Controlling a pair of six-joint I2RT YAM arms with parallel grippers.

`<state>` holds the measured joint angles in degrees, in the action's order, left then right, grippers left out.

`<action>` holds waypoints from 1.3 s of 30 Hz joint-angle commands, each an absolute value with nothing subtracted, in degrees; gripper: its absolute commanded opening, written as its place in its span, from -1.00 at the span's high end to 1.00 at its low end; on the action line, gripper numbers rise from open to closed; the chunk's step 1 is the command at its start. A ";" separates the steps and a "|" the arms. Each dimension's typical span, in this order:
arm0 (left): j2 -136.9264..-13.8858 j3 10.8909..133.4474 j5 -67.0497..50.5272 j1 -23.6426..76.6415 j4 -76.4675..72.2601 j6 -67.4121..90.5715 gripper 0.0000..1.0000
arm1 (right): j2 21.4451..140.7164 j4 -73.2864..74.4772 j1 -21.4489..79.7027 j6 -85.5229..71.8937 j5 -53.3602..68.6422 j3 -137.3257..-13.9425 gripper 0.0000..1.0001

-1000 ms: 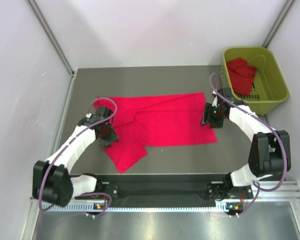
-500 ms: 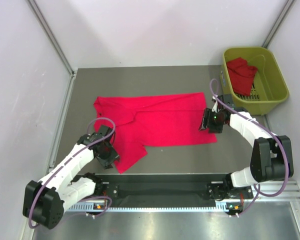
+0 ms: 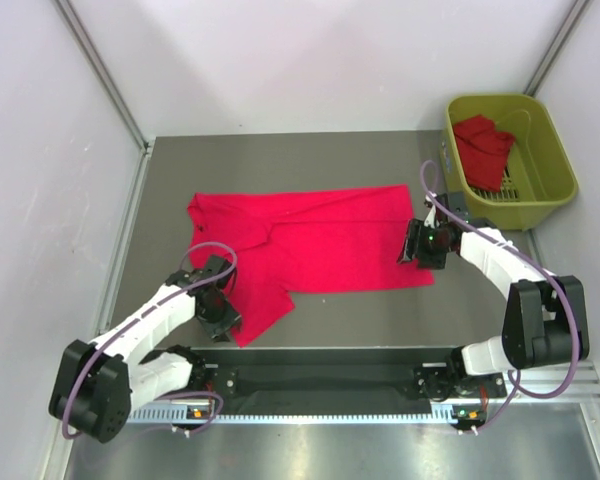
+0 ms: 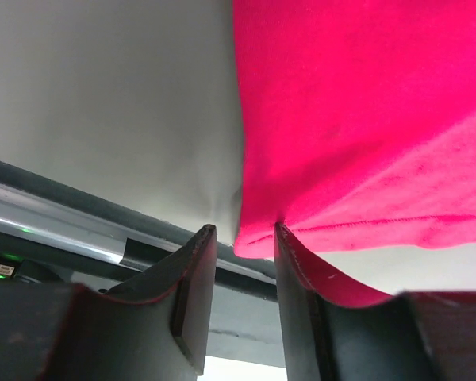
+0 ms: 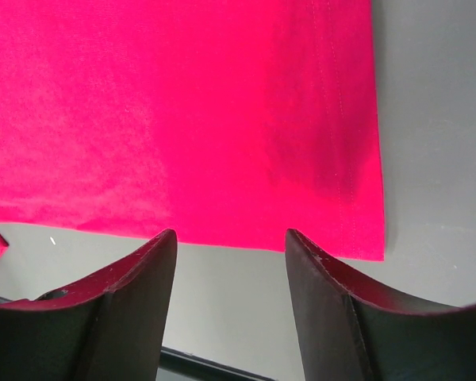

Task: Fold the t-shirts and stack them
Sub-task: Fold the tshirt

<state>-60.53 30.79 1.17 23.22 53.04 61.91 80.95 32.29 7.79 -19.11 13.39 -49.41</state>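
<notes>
T-shirt [image 3: 320,245], red, spread flat mid-bench [image 3: 280,160] in the top view, its near-left flap at the left pincer [image 3: 220,315], its right edge at the right pincer [image 3: 415,248]; second t-shirt [image 3: 483,148] crumpled in the basket [image 3: 555,175], far right. Left wrist view: fingers slightly apart, hem corner at the narrow gap. Right wrist view: fingers wide apart, over the near-right corner.

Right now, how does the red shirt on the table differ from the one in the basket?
On the table, the spread shirt lies mostly flat; in the basket, the bunched shirt is a crumpled heap. The spread shirt covers a wide patch; the bunched shirt fills only part of the basket. Both are bright red.
</notes>
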 commanded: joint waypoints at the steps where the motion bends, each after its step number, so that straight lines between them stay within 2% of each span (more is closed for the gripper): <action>1: -61.43 30.06 1.67 23.55 49.92 63.46 0.21 | 78.57 30.85 8.17 -18.63 13.71 -49.22 -0.15; 4: -61.96 30.06 3.16 23.55 49.05 63.46 0.24 | 78.57 30.67 8.09 -18.81 13.80 -48.96 -0.15; 10: -63.81 30.67 3.16 23.55 47.37 62.05 0.95 | 79.01 30.50 6.42 -22.05 14.77 -47.46 -0.15; 11: -63.81 31.28 3.43 23.55 47.81 61.88 1.00 | 78.93 31.02 5.72 -22.76 14.07 -47.29 -0.14; 16: -62.41 33.31 2.99 23.55 49.30 59.59 1.00 | 77.35 31.47 0.53 -27.59 13.44 -43.95 0.10; 19: -63.10 35.24 1.94 23.55 50.01 57.57 1.00 | 75.86 29.89 -5.26 -30.05 16.25 -41.14 0.17; 26: -65.30 40.69 0.26 23.55 50.71 53.62 1.00 | 72.07 28.30 -10.98 -30.41 18.63 -36.30 0.12; 29: -65.92 41.92 0.35 23.55 50.71 52.74 1.00 | 74.16 26.72 -11.25 -30.06 20.03 -35.42 0.11; 39: -64.87 44.56 -0.62 23.55 52.73 50.54 1.00 | 78.39 22.59 -11.43 -31.46 20.83 -34.63 0.24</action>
